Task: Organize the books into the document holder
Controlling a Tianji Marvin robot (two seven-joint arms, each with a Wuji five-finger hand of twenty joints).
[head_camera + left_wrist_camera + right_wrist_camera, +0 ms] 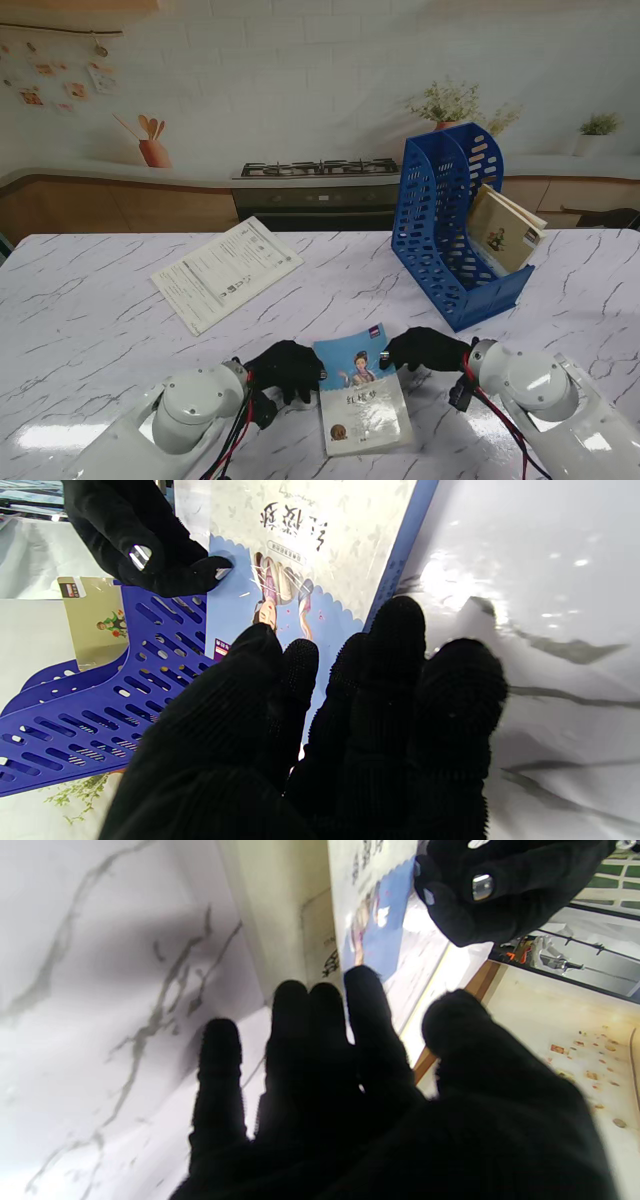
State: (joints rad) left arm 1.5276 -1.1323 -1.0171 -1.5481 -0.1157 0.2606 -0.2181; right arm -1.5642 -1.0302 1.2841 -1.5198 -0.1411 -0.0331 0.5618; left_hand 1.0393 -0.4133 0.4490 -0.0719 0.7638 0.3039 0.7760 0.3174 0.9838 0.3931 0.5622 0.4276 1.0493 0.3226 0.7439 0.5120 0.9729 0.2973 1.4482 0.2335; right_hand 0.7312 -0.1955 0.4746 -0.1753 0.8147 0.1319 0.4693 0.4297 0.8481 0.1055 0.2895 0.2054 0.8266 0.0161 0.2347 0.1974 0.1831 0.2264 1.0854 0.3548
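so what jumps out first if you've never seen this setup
Two black-gloved hands, the left hand and right hand, flank a picture book with a blue-and-pale illustrated cover at the near edge of the white marble-patterned table, fingers on its far corners. To the right, farther from me, stands a blue perforated plastic document holder already holding a tan book; a white printed sheet lies to the left.

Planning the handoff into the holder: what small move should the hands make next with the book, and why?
Probably open both hands and draw back from the book. The left hand and right hand flank it, but it lies flat, and the blue document holder stands farther right.
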